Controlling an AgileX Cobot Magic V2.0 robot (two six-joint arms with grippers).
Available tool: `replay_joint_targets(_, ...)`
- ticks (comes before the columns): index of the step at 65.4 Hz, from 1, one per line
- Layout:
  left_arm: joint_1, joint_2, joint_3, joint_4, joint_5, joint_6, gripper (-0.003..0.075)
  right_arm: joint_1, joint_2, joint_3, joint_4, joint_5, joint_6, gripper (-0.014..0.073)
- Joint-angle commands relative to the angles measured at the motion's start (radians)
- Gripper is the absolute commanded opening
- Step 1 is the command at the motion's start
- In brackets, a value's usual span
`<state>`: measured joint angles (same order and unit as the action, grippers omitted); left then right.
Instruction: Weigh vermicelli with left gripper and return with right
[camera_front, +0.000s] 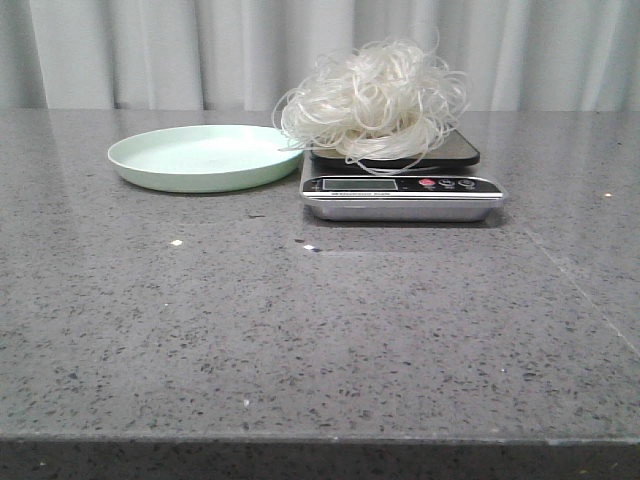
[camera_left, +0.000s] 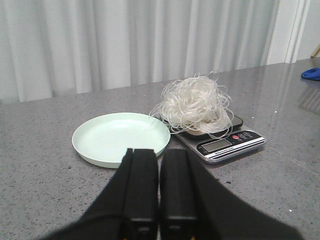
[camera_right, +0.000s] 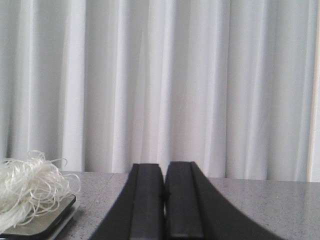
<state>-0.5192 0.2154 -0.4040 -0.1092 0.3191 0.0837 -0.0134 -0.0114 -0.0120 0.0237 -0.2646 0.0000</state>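
Currently the vermicelli (camera_front: 375, 98) sits piled on the dark platform of the kitchen scale (camera_front: 402, 185), a loose fluffy tangle whose strands spill past the platform's edges, a few reaching toward the pale green plate (camera_front: 200, 157). From the front view the plate lies at about nine o'clock of the scale, just beside it, and it holds nothing. That layout fits the task: the noodles are on the scale so a reading can be taken, and the bare plate beside it looks like the place they are to go back to. The scale's display faces the front edge of the tabletop (camera_front: 320, 340), though its digits are too small to read.

Neither arm appears in the front view. The left gripper (camera_left: 159, 200) hovers low over the tabletop with its jaws pressed together and nothing between them, pointed at the plate and scale. The right gripper (camera_right: 164, 210) is likewise clenched on nothing; the noodles and a corner of the scale sit at the edge of its view.

Judging from this, the weighing half appears done and the return is the right arm's job: it would need to spread its jaws and come down over the middle of the tangle, since stray strands could drag or snag on the scale.
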Motion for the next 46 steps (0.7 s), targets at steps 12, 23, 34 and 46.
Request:
replay_joint_targets(12,0.000,0.013,-0.026,-0.013,-0.086,-0.001,0.0133,0.001,0.237,-0.367,-0.005,0.366,0.000,0.0162)
replay_joint_targets(23,0.000,0.013,-0.026,-0.013,-0.086,-0.001,0.0133,0.001,0.355,-0.409,-0.005,0.371,0.000,0.0162)
replay_joint_targets(34,0.000,0.013,-0.026,-0.013,-0.086,-0.001,0.0133,0.023,0.376,-0.409,0.001,0.353,0.000,0.0162)
replay_joint_targets(46,0.000,0.013,-0.026,-0.013,-0.086,-0.001,0.0133,0.099,0.432,-0.451,0.005,0.370,0.000,0.0163)
